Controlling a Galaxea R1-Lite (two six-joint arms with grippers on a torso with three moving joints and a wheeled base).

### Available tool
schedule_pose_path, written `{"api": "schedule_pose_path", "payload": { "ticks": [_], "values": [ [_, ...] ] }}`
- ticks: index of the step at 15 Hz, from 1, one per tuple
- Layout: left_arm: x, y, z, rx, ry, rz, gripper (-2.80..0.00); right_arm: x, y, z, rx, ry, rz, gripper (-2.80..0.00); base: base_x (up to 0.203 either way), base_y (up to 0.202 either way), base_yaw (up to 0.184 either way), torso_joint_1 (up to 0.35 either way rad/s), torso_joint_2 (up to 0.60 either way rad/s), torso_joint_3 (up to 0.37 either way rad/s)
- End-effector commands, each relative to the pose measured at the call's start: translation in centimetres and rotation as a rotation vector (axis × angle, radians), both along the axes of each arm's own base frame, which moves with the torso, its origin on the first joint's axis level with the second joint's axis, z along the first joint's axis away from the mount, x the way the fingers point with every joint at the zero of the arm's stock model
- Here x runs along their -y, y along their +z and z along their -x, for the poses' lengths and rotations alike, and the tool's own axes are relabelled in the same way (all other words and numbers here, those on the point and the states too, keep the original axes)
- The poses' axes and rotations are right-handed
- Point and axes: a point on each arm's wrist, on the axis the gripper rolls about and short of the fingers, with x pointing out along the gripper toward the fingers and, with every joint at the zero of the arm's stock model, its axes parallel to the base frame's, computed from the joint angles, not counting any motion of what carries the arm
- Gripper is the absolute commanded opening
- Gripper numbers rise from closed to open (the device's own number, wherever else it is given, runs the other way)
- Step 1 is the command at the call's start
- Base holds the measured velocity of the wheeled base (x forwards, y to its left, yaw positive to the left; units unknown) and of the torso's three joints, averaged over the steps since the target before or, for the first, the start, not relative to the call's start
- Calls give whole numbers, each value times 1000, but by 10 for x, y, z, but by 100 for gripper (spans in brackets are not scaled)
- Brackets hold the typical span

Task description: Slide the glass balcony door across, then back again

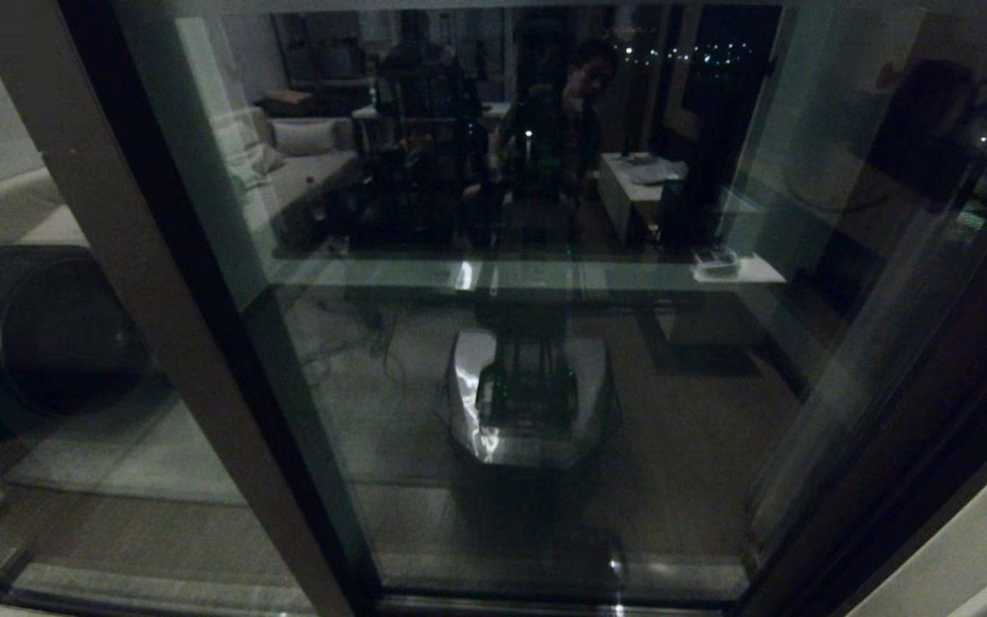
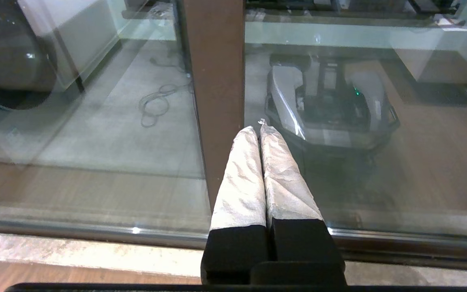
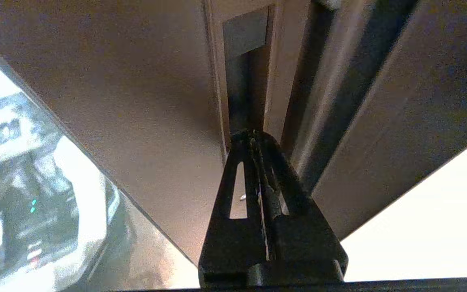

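Observation:
The glass balcony door [image 1: 545,343] fills the head view, its pane mirroring the room. Its dark brown upright edge [image 1: 913,403] runs down the right side; neither gripper shows directly there. In the right wrist view that edge carries a narrow recessed slot handle [image 3: 245,73]. My right gripper [image 3: 253,136], black, is shut with its tips pressed into the slot's lower end. My left gripper [image 2: 258,129], with white-wrapped fingers, is shut and empty, pointing at the glass just right of the plain brown stile [image 2: 217,73] of the other panel, just short of it.
A dark round-fronted appliance [image 1: 48,334] stands behind the glass at the left. A loose cable [image 2: 156,103] lies on the room's floor, mirrored in the glass. The metal floor track [image 2: 95,232] runs along the sill. A white wall [image 1: 973,531] meets the door frame at the right.

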Motion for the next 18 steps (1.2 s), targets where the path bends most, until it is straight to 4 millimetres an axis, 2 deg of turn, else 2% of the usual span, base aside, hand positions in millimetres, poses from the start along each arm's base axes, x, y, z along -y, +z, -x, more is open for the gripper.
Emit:
{"api": "schedule_pose_path", "payload": {
  "ticks": [1, 3, 5, 9, 11, 13, 16, 18],
  "values": [
    [0, 0, 0, -1, 0, -1, -280, 2, -1, 0, -5, -3, -4, -280, 0, 0, 0, 0, 0, 0],
    [0, 0, 0, -1, 0, -1, -280, 0, 3, 5, 5, 1, 0, -280, 0, 0, 0, 0, 0, 0],
    [0, 0, 0, -1, 0, -1, -280, -10, 17, 25, 45, 23, 15, -280, 0, 0, 0, 0, 0, 0],
    [0, 0, 0, -1, 0, 0, -280, -40, 57, 89, 119, 58, 134, -280, 0, 0, 0, 0, 0, 0],
    [0, 0, 0, -1, 0, 0, -280, -55, 71, 119, 135, 69, 183, -280, 0, 0, 0, 0, 0, 0],
    [0, 0, 0, -1, 0, 0, -280, -67, 79, 140, 156, 103, 205, -280, 0, 0, 0, 0, 0, 0],
    [0, 0, 0, -1, 0, 1, -280, -88, 86, 165, 243, 400, 125, -280, 0, 0, 0, 0, 0, 0],
    [0, 0, 0, -1, 0, 1, -280, -108, 91, 196, 341, 582, 33, -280, 0, 0, 0, 0, 0, 0]
  ]
}}
